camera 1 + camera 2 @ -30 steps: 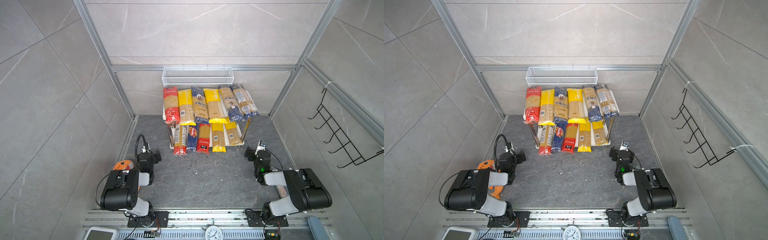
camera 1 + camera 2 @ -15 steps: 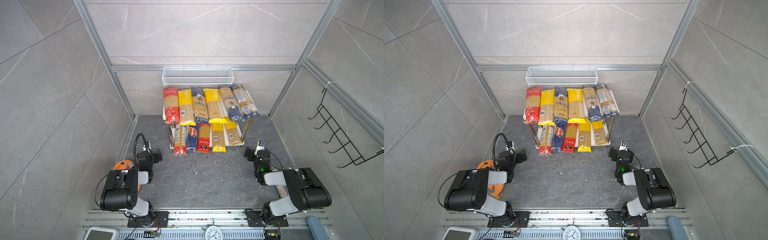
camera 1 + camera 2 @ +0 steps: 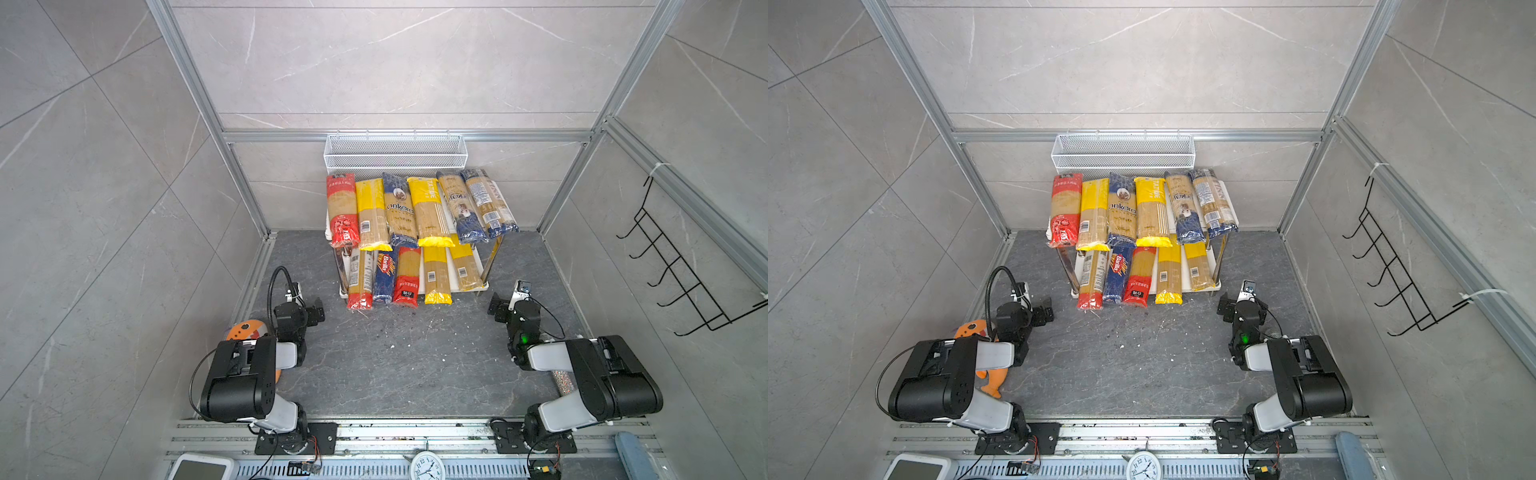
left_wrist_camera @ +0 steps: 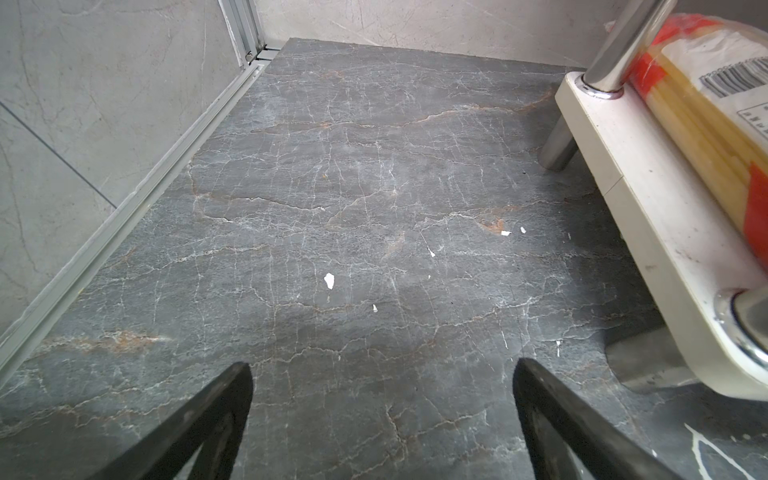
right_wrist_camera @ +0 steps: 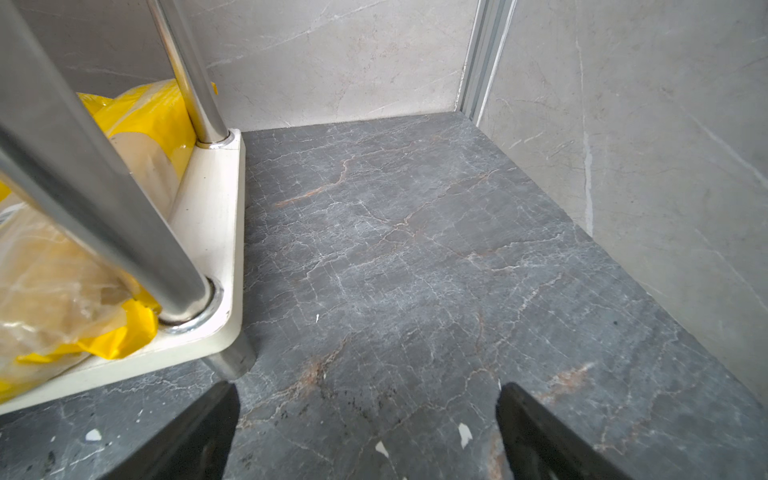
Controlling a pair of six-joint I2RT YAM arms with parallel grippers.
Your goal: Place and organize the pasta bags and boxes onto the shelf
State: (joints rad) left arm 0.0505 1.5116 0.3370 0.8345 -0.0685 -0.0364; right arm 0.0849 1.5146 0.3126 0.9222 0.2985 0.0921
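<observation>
The left fingers [image 4: 228, 395] stand apart and empty over bare bench [image 3: 395, 365], just beside the shelf [image 4: 648, 232]. All eleven packets [image 3: 399, 208] lie on it, six on top and five below, with several poking past the front edge. Slick film over brittle noodles is likely light and stiff lengthwise, and a hold across mid-length looks safest. The two rightmost top packets sit askew. The right fingers [image 5: 532, 424], also apart and empty, wait near the right front leg. Open bench lies in front.
</observation>
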